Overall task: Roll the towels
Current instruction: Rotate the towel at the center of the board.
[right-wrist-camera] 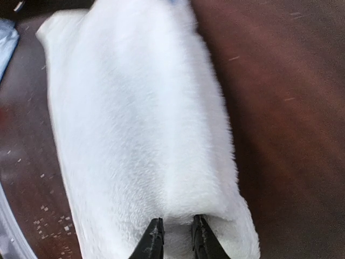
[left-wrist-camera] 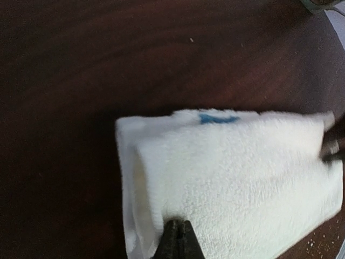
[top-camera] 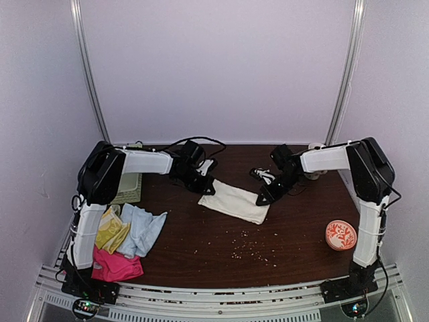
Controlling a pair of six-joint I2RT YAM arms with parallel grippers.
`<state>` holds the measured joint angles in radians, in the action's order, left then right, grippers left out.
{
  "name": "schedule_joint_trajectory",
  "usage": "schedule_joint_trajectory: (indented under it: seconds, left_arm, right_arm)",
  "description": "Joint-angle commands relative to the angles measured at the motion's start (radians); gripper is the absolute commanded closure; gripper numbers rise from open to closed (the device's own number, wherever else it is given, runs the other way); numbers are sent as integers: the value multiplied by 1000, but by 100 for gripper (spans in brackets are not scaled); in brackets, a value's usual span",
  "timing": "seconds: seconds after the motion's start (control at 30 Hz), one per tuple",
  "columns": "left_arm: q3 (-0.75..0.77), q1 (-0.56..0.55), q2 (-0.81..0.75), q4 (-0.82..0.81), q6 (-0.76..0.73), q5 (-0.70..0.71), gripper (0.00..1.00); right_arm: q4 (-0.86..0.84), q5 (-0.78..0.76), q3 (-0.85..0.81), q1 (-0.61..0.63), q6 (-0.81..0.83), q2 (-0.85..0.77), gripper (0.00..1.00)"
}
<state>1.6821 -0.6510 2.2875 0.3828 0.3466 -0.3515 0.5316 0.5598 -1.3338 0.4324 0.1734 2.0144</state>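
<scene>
A cream-white towel (top-camera: 234, 200) lies partly rolled on the dark wooden table (top-camera: 201, 255), between both grippers. My left gripper (top-camera: 206, 188) is at its far-left end. In the left wrist view its jaws (left-wrist-camera: 179, 224) are pinched together on the folded edge of the towel (left-wrist-camera: 242, 172), which carries a blue tag (left-wrist-camera: 218, 118). My right gripper (top-camera: 263, 199) is at the towel's right end. In the right wrist view its fingers (right-wrist-camera: 177, 224) straddle the rolled fold of the towel (right-wrist-camera: 135, 118). A pale blue towel (top-camera: 142, 228), a yellow-green one (top-camera: 110, 230) and a hot-pink one (top-camera: 117, 265) lie piled at the front left.
A pale green slotted basket (top-camera: 129, 188) stands at the left behind the left arm. An orange patterned round object (top-camera: 340, 235) sits at the front right. Crumbs (top-camera: 248, 249) dot the table in front of the towel. A small white object (top-camera: 315, 146) sits at the back right.
</scene>
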Motion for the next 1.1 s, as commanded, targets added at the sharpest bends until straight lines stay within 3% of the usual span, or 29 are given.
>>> schedule_joint_trajectory:
  seconds: [0.0,0.07,0.17,0.47,0.7,0.83,0.97,1.07]
  left_arm:
    - [167,33,86,52,-112,56,100]
    - [254,33,92,81,-137,17,100]
    - [246,32,33,63,-152,-43,100]
    - [-44,19,-187,-44,-111,-141,99]
    - [-234,-92,-318,-46,-254,-269,100]
    - [-327,-143,-353,-100,-278,-308,100]
    - [-383,-183,-332,-184,-273,-333,100]
    - [-426,-208,-300,-252,-255,-338,100]
  right_arm:
    - [139,200,48,144,7,-46,78]
    - [152,244,27,161,1,-67,76]
    - [193,256,-39,147,23,-95,72]
    - [164,218,-11,59,51,-173,68]
    - [151,194,-12,14,75,-203,68]
    - [73,131,-89,0,10,-161,72]
    - [-33,181,-202,10,-170,-57,73]
    - [-37,226,-307,38,-201,57,75]
